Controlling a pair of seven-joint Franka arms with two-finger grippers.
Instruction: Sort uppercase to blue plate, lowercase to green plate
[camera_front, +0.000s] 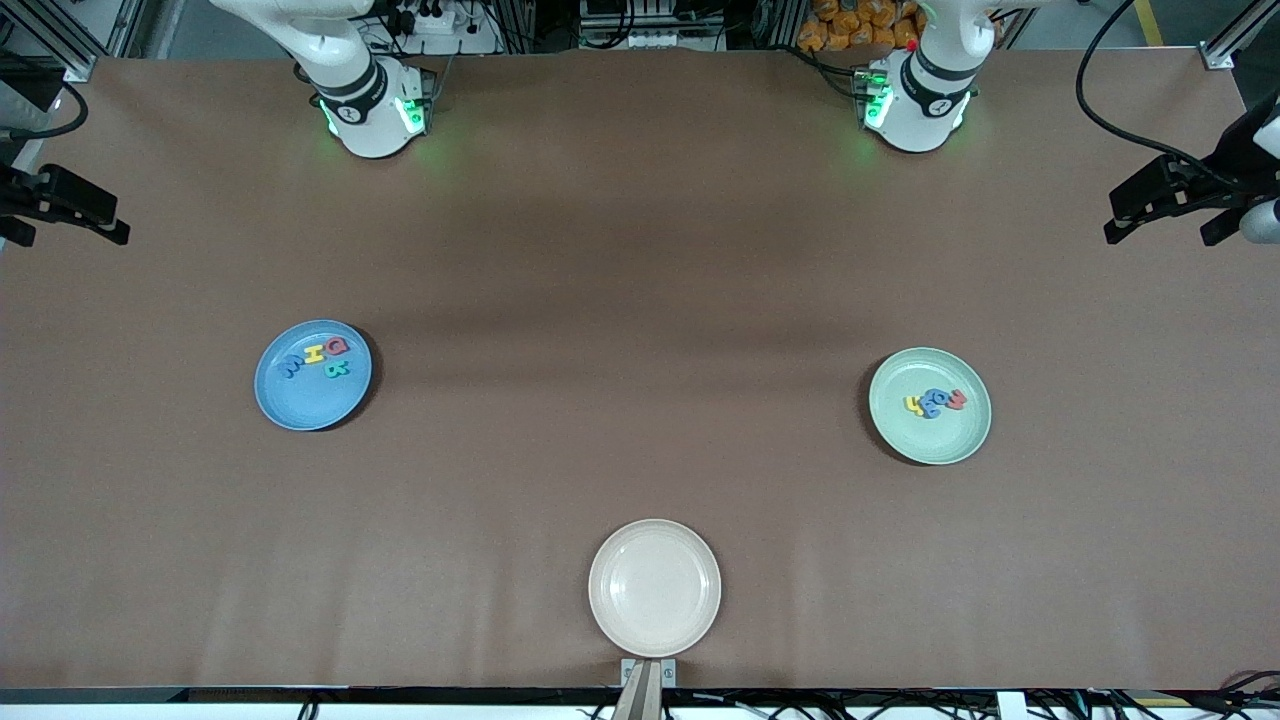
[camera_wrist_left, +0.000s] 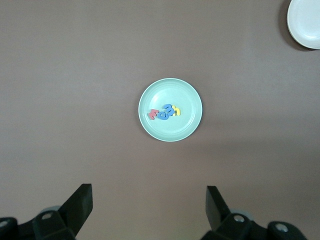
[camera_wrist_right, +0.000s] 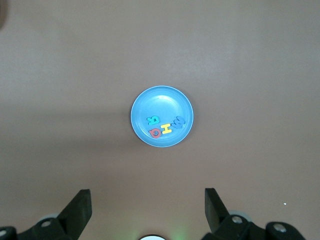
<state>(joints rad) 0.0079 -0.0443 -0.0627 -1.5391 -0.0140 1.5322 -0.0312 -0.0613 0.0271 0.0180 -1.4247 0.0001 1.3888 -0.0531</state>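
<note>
Front view: uppercase (camera_front: 318, 358) on blue plate (camera_front: 300, 405), lowercase (camera_front: 936, 401) on green plate (camera_front: 935, 445); left claw (camera_wrist_left: 149, 207) and right claw (camera_wrist_right: 147, 206) wide open, empty, best kept high.

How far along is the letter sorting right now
It looks done. Four uppercase letters lie in the blue plate, four lowercase letters in the green plate. Left gripper and right gripper hold nothing, open high above their plates. The cream plate is empty; nothing is left.

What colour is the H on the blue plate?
Yellow. The H lies on the blue plate between the red and blue letters, clearest in the right wrist view.
</note>
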